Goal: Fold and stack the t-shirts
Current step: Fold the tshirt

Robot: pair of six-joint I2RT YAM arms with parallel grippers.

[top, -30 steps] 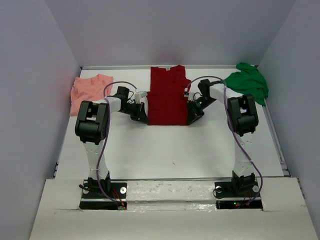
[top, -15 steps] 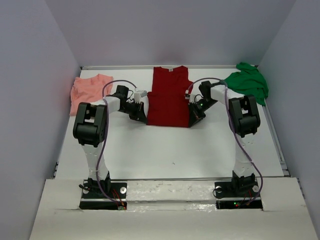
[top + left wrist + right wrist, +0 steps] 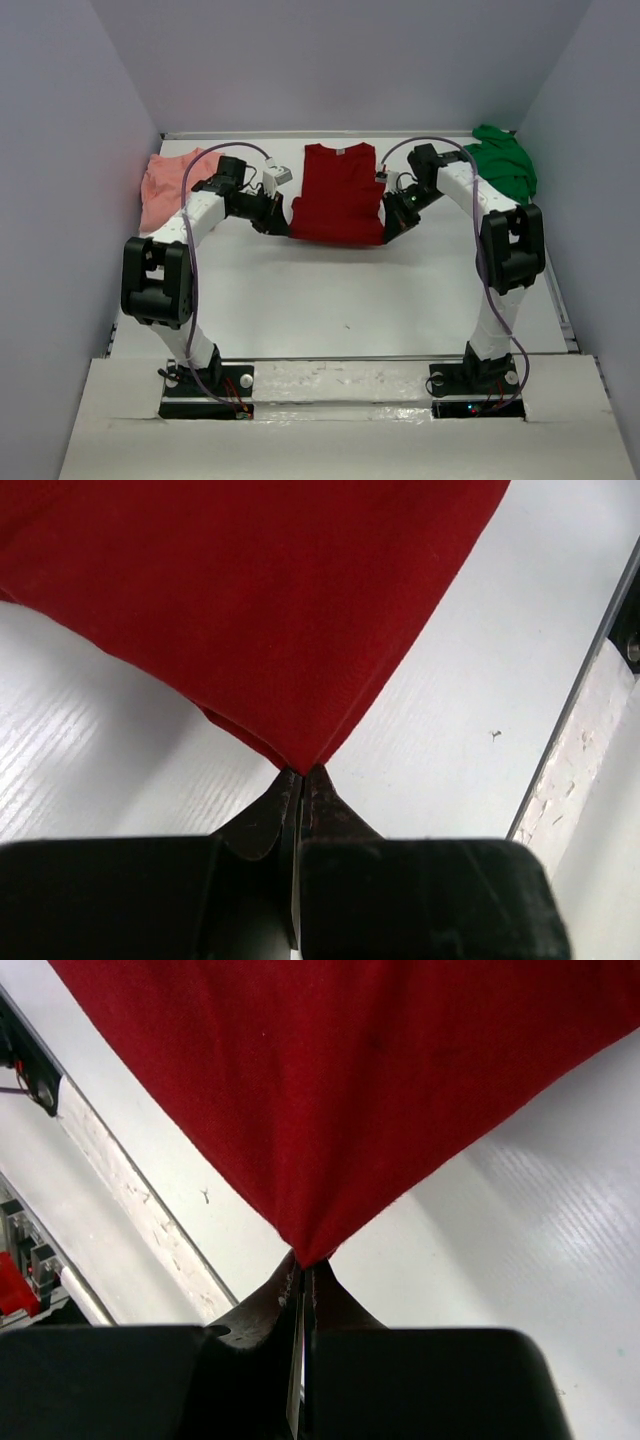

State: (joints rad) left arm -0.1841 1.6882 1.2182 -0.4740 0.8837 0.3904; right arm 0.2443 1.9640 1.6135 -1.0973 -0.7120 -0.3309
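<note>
The dark red t-shirt (image 3: 337, 193) lies at the back middle of the table, its near edge lifted. My left gripper (image 3: 283, 222) is shut on its near left corner, which shows as a red point pinched between the fingertips in the left wrist view (image 3: 300, 755). My right gripper (image 3: 389, 228) is shut on its near right corner, seen in the right wrist view (image 3: 310, 1245). The salmon-pink t-shirt (image 3: 168, 183) lies crumpled at the back left. The bright green t-shirt (image 3: 502, 165) lies bunched at the back right.
The white table (image 3: 340, 300) is bounded by a raised rim (image 3: 555, 290) on the right and grey walls on the left, back and right. Both arm bases stand at the near edge (image 3: 340, 385).
Both grippers have risen and moved toward the back with the red shirt's near corners, so the shirt looks shorter. Both arms have stretched out further.
</note>
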